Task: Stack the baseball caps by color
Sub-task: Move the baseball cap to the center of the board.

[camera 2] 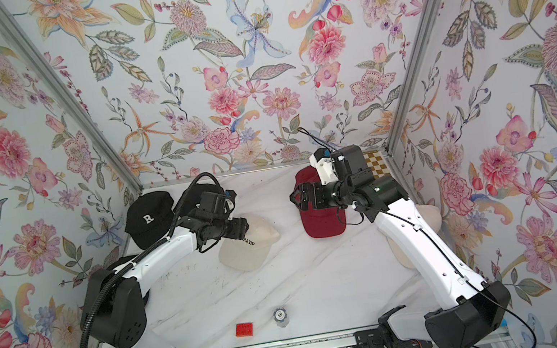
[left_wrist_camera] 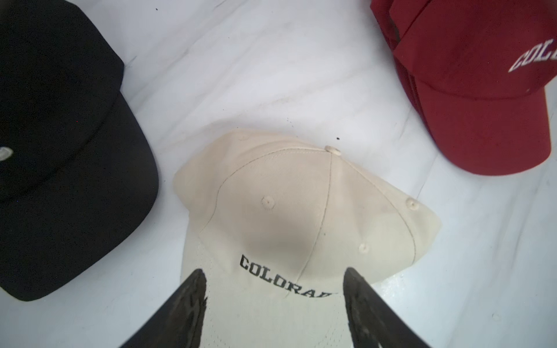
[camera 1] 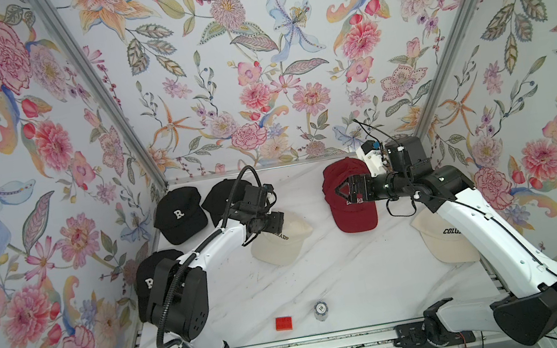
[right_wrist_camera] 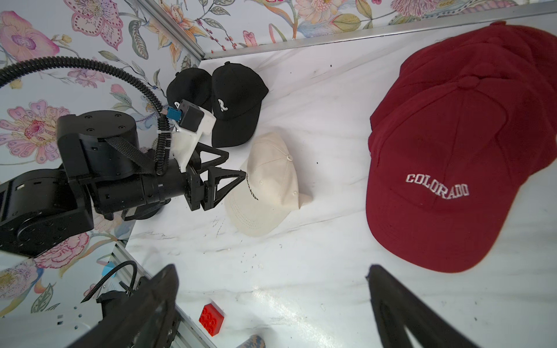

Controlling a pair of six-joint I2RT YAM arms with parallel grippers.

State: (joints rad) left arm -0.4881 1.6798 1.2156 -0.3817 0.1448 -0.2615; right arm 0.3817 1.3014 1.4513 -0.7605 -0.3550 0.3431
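Marble table (camera 1: 324, 281): cream cap (left_wrist_camera: 301, 211) beneath spread left gripper (left_wrist_camera: 274, 271), seemingly untouched.

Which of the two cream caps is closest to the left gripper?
The central cream cap, lying right at the left gripper. The other cream cap lies partly under the right arm.

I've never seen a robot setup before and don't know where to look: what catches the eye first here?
The loud floral wallpaper on all three walls grabs you first. Next come the dark red caps piled just right of centre at the back of the white marble table. The left tool is poised open over a cream cap left of centre, with black caps at the far left.
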